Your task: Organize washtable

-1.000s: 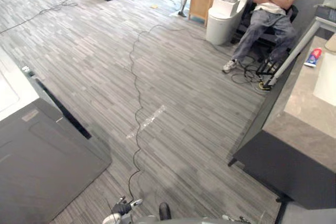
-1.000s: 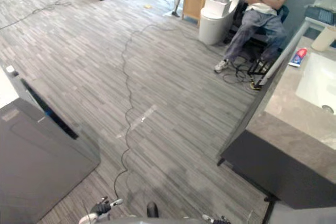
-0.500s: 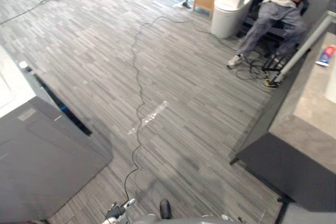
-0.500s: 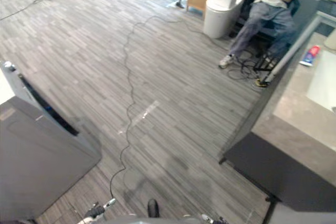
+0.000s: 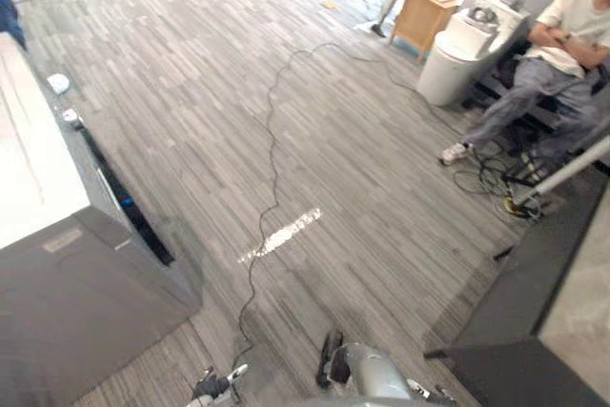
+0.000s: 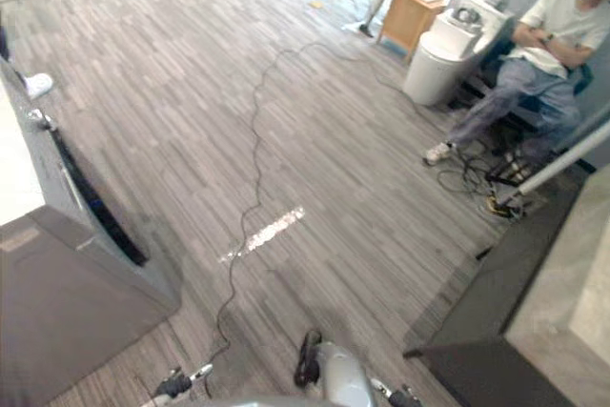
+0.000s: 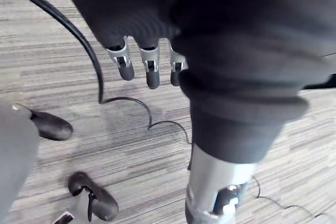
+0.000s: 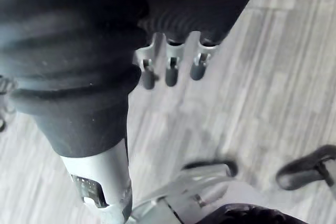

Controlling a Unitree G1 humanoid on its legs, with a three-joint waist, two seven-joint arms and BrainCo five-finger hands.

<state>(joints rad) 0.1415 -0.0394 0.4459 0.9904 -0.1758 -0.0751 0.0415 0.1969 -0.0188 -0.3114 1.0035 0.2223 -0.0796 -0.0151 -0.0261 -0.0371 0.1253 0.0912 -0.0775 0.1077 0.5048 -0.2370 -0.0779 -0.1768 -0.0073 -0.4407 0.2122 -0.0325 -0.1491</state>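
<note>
The washtable's grey stone top (image 5: 583, 316) shows at the lower right edge, above its dark side panel (image 5: 515, 297); the same top (image 6: 562, 302) appears in the right eye view. My left hand (image 7: 151, 72) hangs over the striped floor with its fingers relaxed and nothing in it. My right hand (image 8: 170, 71) hangs the same way above the floor, fingers straight and empty. Both hands are well away from the washtable.
A grey unit with a white top (image 5: 57, 264) stands at the left. A person (image 5: 553, 64) sits on a chair at the far right, beside a white toilet (image 5: 457, 54) and a small wooden cabinet (image 5: 424, 21). A pale tape strip (image 5: 281, 235) lies on the open floor.
The camera has swung, shifting the whole picture: the washtable now sits further right with less of its top showing, and more of the left unit shows.
</note>
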